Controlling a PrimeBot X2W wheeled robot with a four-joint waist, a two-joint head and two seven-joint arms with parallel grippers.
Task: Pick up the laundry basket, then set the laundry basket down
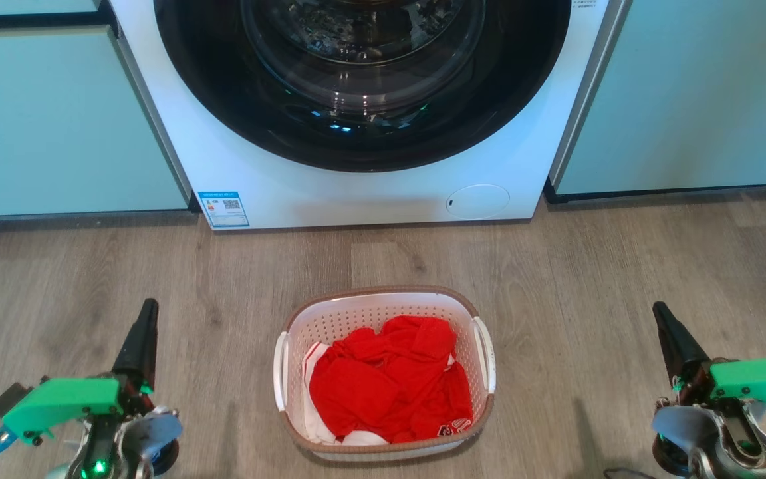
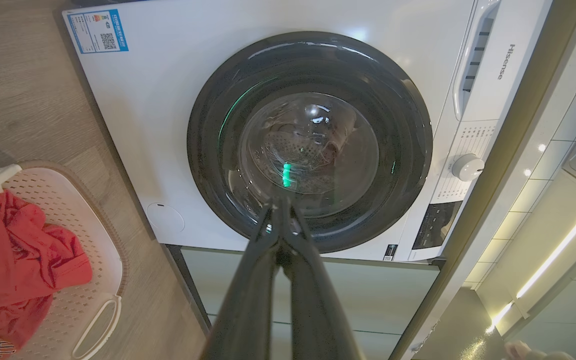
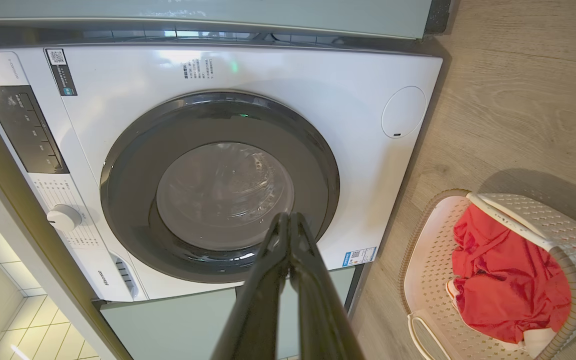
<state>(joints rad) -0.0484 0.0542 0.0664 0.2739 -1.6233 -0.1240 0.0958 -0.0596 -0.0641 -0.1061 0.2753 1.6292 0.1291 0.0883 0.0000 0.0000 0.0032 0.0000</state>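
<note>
**Two pincers and one basket, placed relative to one washing machine.**

One small white perforated plastic laundry basket (image 1: 370,316) with a brown woven-look rim stands on the grey wood-look floor (image 1: 589,266), directly in front of the white front-loading washing machine (image 1: 356,193) with a dark round glass door, and apart from it. The basket has two white side handles (image 1: 280,369) and holds a heap of crumpled red cloth (image 1: 389,386) over some white cloth (image 1: 316,426); I cannot count the garments. My left pincer (image 1: 147,316) and right pincer (image 1: 663,319) hang farther from the machine, one well to each side of the basket; each has its two dark fingers pressed together at the tips and holds nothing. Nothing lies between them and the basket. Two pale green cabinet fronts (image 1: 50,126) flank the machine. In the head view the machine's top is cut off. What lies in the drum is too blurred to make out.
</note>
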